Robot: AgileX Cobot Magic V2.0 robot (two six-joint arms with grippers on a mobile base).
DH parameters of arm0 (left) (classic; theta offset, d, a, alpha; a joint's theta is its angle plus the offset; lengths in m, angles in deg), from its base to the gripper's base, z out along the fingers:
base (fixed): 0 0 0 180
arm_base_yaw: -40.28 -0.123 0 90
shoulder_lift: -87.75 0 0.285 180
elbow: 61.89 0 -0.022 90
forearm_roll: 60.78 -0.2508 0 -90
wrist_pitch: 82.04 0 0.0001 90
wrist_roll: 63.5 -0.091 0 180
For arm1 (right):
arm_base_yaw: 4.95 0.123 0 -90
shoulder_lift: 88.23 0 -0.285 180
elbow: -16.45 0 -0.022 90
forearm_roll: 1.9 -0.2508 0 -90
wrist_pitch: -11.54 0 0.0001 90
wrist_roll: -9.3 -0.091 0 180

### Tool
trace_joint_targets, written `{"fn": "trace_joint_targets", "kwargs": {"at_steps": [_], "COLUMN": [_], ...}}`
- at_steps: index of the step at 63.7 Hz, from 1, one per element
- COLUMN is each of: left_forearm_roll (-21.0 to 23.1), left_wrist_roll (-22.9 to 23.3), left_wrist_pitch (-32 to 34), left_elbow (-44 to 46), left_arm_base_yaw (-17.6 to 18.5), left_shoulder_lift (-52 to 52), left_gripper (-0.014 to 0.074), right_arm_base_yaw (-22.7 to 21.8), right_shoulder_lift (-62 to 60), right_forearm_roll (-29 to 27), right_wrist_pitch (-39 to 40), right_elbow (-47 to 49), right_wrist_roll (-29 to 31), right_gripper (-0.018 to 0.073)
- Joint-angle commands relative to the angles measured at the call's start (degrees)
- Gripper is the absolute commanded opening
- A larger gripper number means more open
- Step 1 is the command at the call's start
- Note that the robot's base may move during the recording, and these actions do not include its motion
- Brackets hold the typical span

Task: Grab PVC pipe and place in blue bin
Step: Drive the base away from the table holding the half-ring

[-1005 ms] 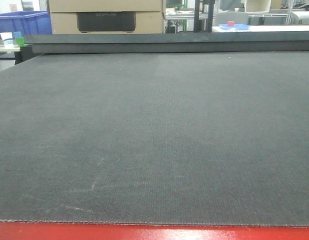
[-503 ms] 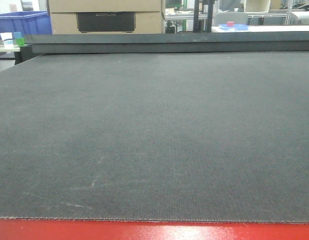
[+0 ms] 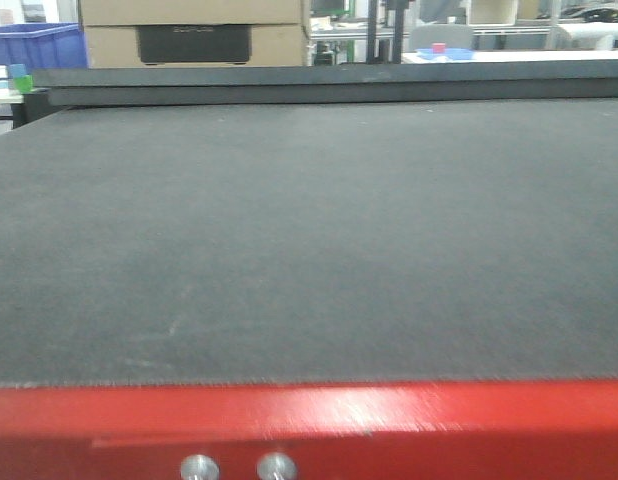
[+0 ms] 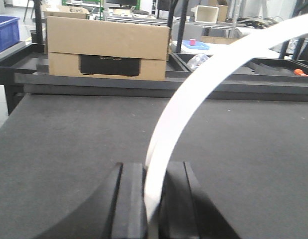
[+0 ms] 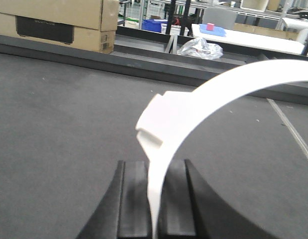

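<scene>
Matting, dark grey and rough, covers the wide worktop [image 3: 309, 230]. A red metal edge [image 3: 309, 415] with two round silver bolts [image 3: 199, 467] runs along its near side.

The left end effector [image 4: 152, 172] has its two black fingers [image 4: 130, 199] pressed tight on the low end of a white curved plastic PVC pipe strip [image 4: 186, 99]. The strip rises from the fingers and bends up to the right, high above the worktop.

The right end effector [image 5: 155, 172] is clamped the same way on a white curved plastic strip with a stepped tab [image 5: 214, 92], which also arches up to the right. I cannot tell if these are two pieces or one.

Far away on the left stands a big blue plastic bin [image 3: 34, 45], well apart from both strips. A long brown cardboard box [image 3: 194, 30] shows to the right of it, beyond the far edge of the worktop.
</scene>
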Motion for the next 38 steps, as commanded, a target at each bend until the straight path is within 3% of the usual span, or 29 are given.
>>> {"fn": "trace_joint_targets", "kwargs": {"at_steps": [1,38], "left_forearm_roll": [0.29,0.29], "left_wrist_roll": [-0.12,-0.12], "left_wrist_pitch": [1.56,1.56], "left_elbow": [0.15,0.15], "left_arm_base_yaw": [0.19,0.19], "left_shoulder_lift": [-0.42,-0.8], "left_gripper": [-0.0111,-0.0111], "right_arm_base_yaw": [0.0,0.0], "right_shoulder_lift": [-0.33,-0.33], "right_forearm_roll": [0.5,0.5], "right_wrist_pitch": [1.64,1.64], "right_elbow": [-0.08,-0.08], "right_wrist_roll": [0.42,0.42], "right_gripper": [-0.0162,-0.0162]}}
